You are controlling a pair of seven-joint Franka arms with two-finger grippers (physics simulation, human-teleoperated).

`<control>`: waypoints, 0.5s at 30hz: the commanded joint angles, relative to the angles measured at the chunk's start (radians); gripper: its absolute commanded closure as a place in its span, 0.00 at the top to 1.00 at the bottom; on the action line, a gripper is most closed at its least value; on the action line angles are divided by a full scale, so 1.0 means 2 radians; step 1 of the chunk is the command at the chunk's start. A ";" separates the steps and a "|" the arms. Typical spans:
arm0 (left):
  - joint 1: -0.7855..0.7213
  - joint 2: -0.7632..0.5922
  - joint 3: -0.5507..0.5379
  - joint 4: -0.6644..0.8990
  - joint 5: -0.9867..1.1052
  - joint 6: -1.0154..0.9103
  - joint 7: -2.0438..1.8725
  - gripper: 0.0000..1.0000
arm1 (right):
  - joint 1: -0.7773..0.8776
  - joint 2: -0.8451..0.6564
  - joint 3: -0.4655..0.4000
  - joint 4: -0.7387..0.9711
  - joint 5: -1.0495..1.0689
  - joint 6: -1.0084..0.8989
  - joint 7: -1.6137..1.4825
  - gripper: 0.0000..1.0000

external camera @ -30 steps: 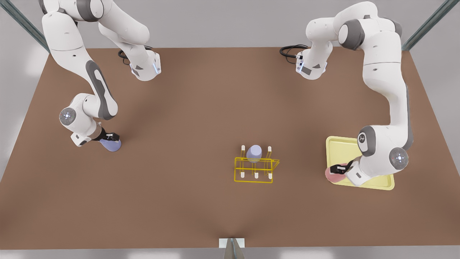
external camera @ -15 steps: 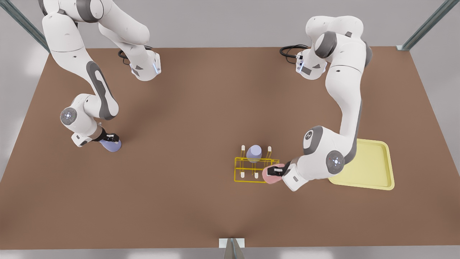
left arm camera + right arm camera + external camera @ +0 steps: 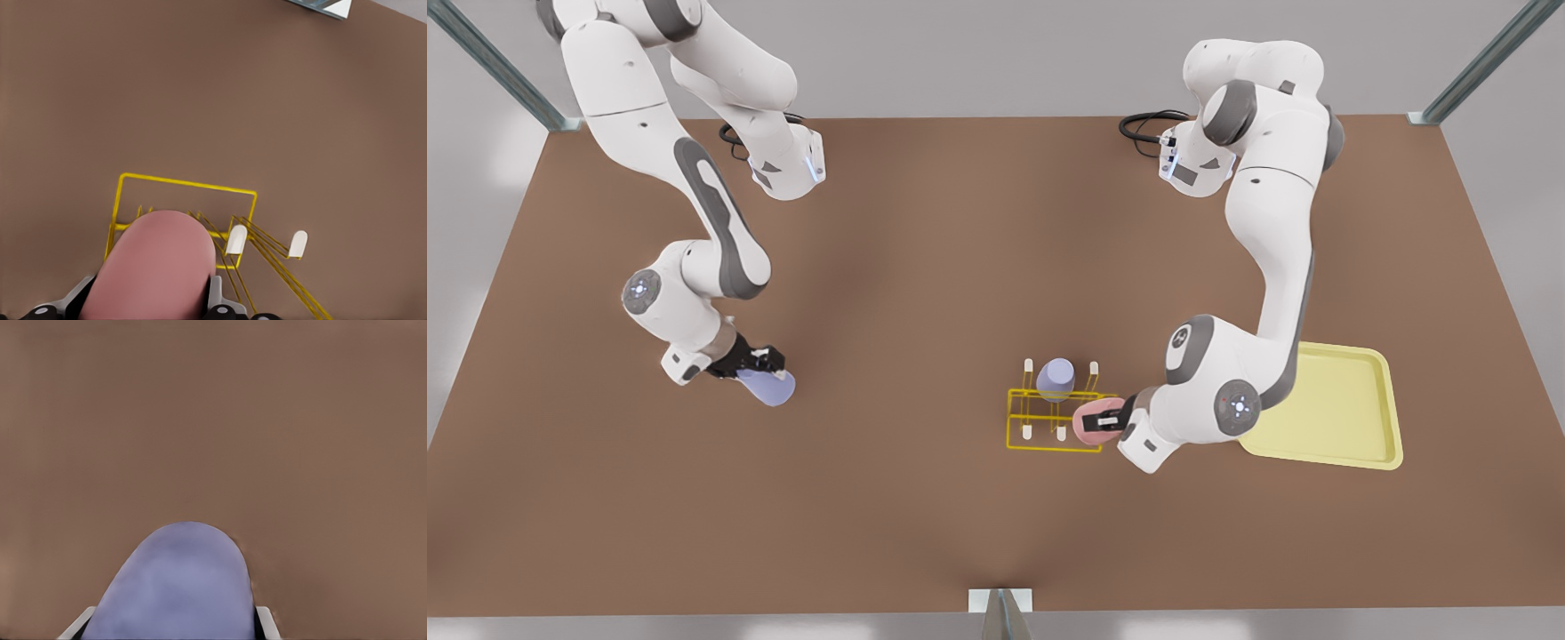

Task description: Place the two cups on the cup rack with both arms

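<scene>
My left gripper point(image 3: 1107, 420) is shut on the salmon pink cup point(image 3: 1090, 423), holding it at the cup rack's point(image 3: 1040, 442) end on the front view's right. The left wrist view has the pink cup point(image 3: 157, 267) over the yellow wire rack point(image 3: 187, 183), beside a white-tipped peg point(image 3: 236, 239). A lavender twin cup point(image 3: 1056, 378) sits on a back peg. Far off on the front view's left, my right gripper point(image 3: 760, 363) is shut on the lavender-blue cup point(image 3: 769, 388), above the table. That cup point(image 3: 180, 587) lies between grey fingers point(image 3: 267, 623).
A flat pale-yellow tray point(image 3: 1352, 418) lies just past the left arm on the front view's right. Brown table point(image 3: 925, 267) stretches between the right gripper and the rack. Both arm bases stand at the far edge.
The left gripper carried the pink cup from the tray to the rack's end. The right gripper moved with the lavender cup toward the rack and nearer the front edge.
</scene>
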 commanded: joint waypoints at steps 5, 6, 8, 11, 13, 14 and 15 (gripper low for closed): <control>-0.008 -0.002 -0.002 -0.004 0.031 -0.023 -0.083 1.00 | 0.068 0.062 0.008 0.140 0.135 -0.103 0.002 0.86; -0.009 -0.002 -0.002 -0.005 0.035 -0.024 -0.083 1.00 | 0.078 0.075 0.008 0.163 0.142 -0.109 0.002 0.86; -0.009 -0.002 -0.002 -0.005 0.041 -0.034 -0.083 1.00 | 0.099 0.116 0.008 0.235 0.142 -0.140 0.002 0.86; -0.008 -0.004 -0.002 -0.004 0.038 -0.034 -0.087 1.00 | 0.124 0.164 0.008 0.301 0.150 -0.151 0.002 0.86; -0.007 -0.016 -0.003 0.001 0.039 -0.038 -0.113 1.00 | 0.137 0.190 0.008 0.350 0.151 -0.169 0.003 0.86; -0.006 -0.025 -0.001 0.002 0.041 -0.063 -0.115 1.00 | 0.143 0.202 0.008 0.369 0.161 -0.172 0.003 0.86; 0.000 -0.038 0.001 0.009 0.041 -0.095 -0.130 1.00 | 0.152 0.216 0.008 0.391 0.171 -0.175 0.003 0.86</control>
